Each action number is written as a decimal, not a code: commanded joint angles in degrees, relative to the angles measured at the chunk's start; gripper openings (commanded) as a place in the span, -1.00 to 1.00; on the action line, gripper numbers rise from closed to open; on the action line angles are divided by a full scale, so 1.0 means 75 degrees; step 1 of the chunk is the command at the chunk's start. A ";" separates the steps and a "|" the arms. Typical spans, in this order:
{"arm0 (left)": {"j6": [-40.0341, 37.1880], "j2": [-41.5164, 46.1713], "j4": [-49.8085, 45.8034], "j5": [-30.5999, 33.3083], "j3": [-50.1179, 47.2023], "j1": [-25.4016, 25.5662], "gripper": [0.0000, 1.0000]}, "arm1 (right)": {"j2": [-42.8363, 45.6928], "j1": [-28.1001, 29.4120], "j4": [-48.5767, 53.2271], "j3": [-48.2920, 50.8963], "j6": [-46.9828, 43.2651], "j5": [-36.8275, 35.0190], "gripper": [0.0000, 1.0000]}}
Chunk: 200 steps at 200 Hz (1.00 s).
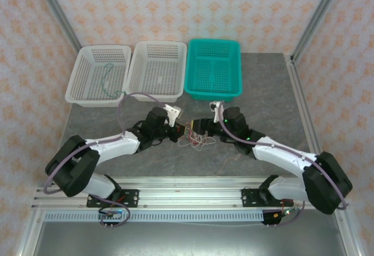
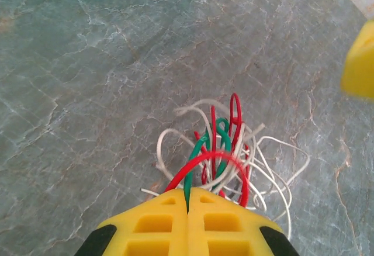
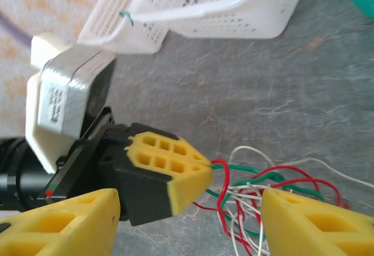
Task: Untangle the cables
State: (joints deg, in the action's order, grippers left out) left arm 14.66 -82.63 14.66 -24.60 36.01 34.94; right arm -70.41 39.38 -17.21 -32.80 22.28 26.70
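Near the middle of the desk, short of the baskets along its far edge, the cables are lying in one loose knot. The left fingers are being pressed together on the green cable, which is running out from between their tips into the knot. The right fingers are being held wide apart, one on each side of the knot, with nothing gripped.

The step in hand is being read as the drawing of the green cable out of the tangle. For this to be done well, the rest of the knot is probably needing to be pinned: the red cable and the white cable are being looped closely round the green one, so a bare pull is likely to drag the whole bundle along. A grip by the right fingers on the red and white loops, away from the green strand, is being called for. A slow, low pull toward the left edge of the desk is then being favoured.
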 commanded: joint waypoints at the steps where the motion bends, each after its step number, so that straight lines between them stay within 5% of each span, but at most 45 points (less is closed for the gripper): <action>1: 0.0326 -0.0169 0.0029 0.0083 0.0532 0.0054 -1.00 | -0.0651 0.0157 -0.0526 -0.0130 -0.1086 -0.1426 0.25; 16: 0.0324 -0.0232 -0.0076 -0.0016 0.0596 0.0060 -1.00 | -0.1276 0.0176 -0.0397 -0.0394 -0.1391 -0.1966 0.20; 56: 0.0523 -0.0015 0.0173 -0.0405 0.0450 0.0063 -1.00 | -0.2726 0.0281 -0.0677 -0.0971 -0.1117 -0.1380 0.16; 114: 0.0832 0.0905 -0.0392 0.0379 -0.0053 -0.0243 -1.00 | -0.2408 -0.0400 0.0577 -0.0273 0.0859 -0.4144 -1.00; 141: 0.0871 0.1313 -0.0692 0.0455 -0.0356 -0.0449 -1.00 | -0.1778 -0.0972 0.1703 -0.0015 0.1535 -0.4871 -1.00; 200: 0.1297 0.0532 0.0141 0.0066 -0.0530 -0.0434 -1.00 | -0.1047 -0.1051 0.1852 -0.0055 0.1020 -0.4154 -0.89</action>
State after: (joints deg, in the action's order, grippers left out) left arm 21.89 -77.12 12.10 -23.73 33.01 31.88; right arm -80.64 31.46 -6.26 -32.77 30.65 -5.23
